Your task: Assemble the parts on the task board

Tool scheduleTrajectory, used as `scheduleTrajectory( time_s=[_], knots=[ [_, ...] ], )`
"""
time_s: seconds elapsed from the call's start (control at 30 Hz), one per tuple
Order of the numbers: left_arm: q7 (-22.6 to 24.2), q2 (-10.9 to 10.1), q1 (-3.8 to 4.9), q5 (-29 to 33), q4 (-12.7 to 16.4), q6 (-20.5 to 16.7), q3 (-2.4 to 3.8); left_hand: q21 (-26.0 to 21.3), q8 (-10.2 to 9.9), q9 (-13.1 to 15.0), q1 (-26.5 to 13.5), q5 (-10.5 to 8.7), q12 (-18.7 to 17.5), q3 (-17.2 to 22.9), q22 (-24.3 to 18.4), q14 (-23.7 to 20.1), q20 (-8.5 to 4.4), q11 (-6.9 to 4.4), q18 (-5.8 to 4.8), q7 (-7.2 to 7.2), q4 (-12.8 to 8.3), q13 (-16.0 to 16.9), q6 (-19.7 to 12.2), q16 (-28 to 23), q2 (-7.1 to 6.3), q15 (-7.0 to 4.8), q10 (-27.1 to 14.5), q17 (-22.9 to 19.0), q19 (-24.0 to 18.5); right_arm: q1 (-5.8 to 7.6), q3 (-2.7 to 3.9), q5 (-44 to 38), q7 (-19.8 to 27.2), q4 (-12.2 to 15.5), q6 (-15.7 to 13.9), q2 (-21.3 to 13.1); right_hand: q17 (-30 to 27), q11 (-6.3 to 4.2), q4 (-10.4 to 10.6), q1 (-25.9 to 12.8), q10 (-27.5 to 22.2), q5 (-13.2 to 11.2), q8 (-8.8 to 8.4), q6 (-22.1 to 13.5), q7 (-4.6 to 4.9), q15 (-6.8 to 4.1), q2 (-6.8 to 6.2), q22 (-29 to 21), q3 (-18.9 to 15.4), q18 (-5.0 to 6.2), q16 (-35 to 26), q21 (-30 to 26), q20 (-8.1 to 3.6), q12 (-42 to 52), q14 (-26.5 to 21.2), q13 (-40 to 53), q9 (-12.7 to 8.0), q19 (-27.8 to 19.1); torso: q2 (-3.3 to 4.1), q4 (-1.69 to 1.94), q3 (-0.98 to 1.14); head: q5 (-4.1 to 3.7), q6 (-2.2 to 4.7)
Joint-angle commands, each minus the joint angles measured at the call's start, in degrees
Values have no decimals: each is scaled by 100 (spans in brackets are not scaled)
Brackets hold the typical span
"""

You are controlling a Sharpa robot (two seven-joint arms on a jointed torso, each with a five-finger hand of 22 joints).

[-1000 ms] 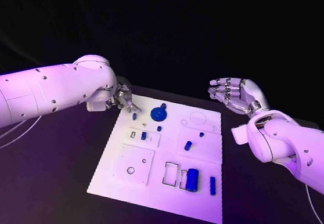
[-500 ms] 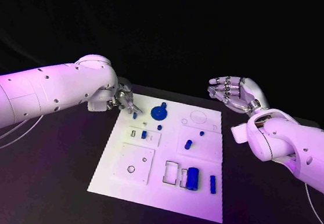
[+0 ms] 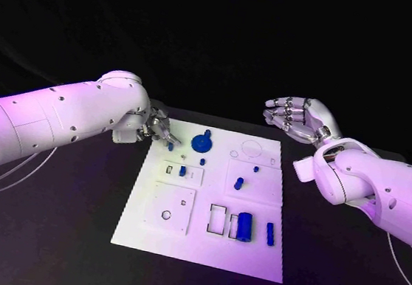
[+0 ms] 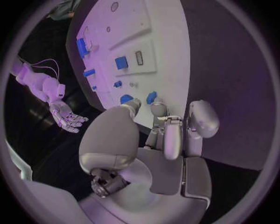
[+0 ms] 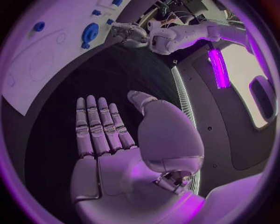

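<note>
Left hand (image 3: 154,130), fingers curled at the task board's (image 3: 205,240) far-left corner beside a small blue part (image 4: 151,97), hold unclear; right hand (image 3: 299,118) spread, empty; risk: fingertip nudges the part away.

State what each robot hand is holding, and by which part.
Right robot hand: nothing, palm open. Left robot hand: fingertips at the task board's far corner; no hold can be told.
</note>
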Motion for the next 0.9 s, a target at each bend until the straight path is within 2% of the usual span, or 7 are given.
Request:
scheduleTrajectory(
  time_s=[0.03,0.33,0.5,0.67,0.9],
  knots=[
    [10,26,-4,71,-11,74,1,34,22,9,32,24,26,60,9,427,-5,13,38,-4,-1,10,-51,30,44,7,-41,916,8,-3,1,-23,63,4,90,6,-5,30,5,-29,14,25,-35,43,488,29,30,-5,-29,-53,-13,-28,12,-36,-3,-7,-5,-38,3,0,-1,-3,-6],
    [-10,54,-23,85,-50,96,1,36,33,21,141,25,26,143,10,427,-1,12,39,-7,-6,-2,-55,31,80,7,-54,920,3,-4,1,-23,66,6,90,4,-5,30,5,-29,14,25,-35,43,488,29,30,-5,-29,-53,-13,-28,12,-36,-3,-7,-5,-38,-2,1,-2,-14,-18],
    [-12,62,-26,93,-61,105,1,46,56,44,387,9,35,403,24,429,-4,-2,39,-21,-10,-1,-60,35,188,-4,-63,927,0,-5,1,-23,66,6,92,3,-5,30,5,-29,14,25,-35,43,488,29,30,-5,-29,-53,-13,-28,12,-36,-3,-7,-5,-38,-4,4,1,-12,-20],
    [-13,67,-28,106,-69,91,1,54,70,62,575,-15,39,630,35,429,-9,-8,38,-28,-25,-3,-81,35,237,-11,-69,929,-1,-5,1,-23,67,8,95,2,-5,30,5,-29,14,25,-35,43,488,29,30,-5,-29,-53,-13,-28,12,-36,-3,-7,-5,-38,-3,-1,0,-12,-22],
    [-9,75,-28,121,-78,90,1,65,101,88,726,-39,48,849,52,432,-7,-13,33,-32,-31,3,-90,40,219,-13,-66,940,0,-5,1,-23,65,10,98,0,-5,30,5,-29,14,25,-35,43,488,29,30,-5,-29,-53,-13,-28,12,-36,-3,-7,-5,-38,-8,1,1,-14,-27]
  ],
)
